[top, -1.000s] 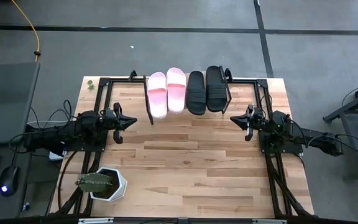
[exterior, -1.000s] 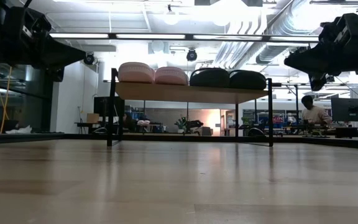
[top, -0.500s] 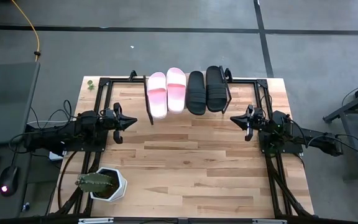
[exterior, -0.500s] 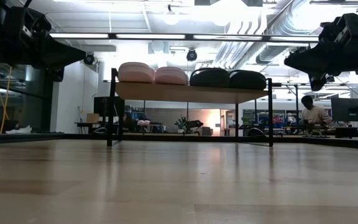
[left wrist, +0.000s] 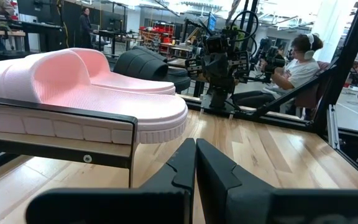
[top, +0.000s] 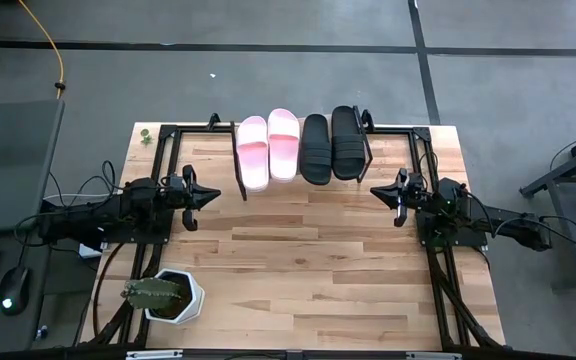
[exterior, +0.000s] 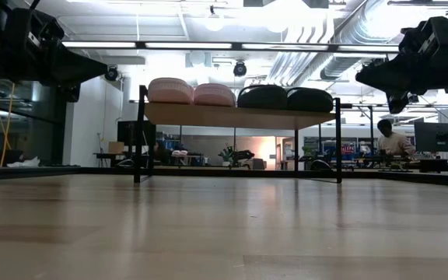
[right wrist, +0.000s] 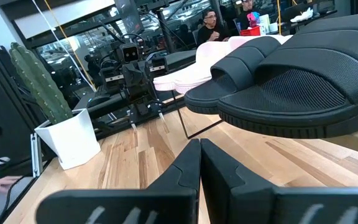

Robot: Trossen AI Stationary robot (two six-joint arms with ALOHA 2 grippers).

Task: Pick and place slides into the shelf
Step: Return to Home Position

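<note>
Two pale pink slides (top: 268, 148) and two black slides (top: 332, 145) lie side by side, soles down, on the shelf (exterior: 239, 116), a light-wood panel on black frame ends at the table's far edge. My left gripper (top: 214, 196) hangs shut at the table's left, near the shelf's left end, pointing level toward the right. My right gripper (top: 374, 190) hangs shut at the table's right, near the shelf's right end, pointing level toward the left. In the wrist views the shut fingers (left wrist: 194, 163) (right wrist: 199, 158) have nothing between them.
A cactus in a white pot (top: 166, 295) stands at the table's near left. Black frame rails (top: 446, 290) run along both table sides. The bare wood tabletop (top: 308, 260) stretches between the arms. People sit at desks in the room beyond (exterior: 395, 142).
</note>
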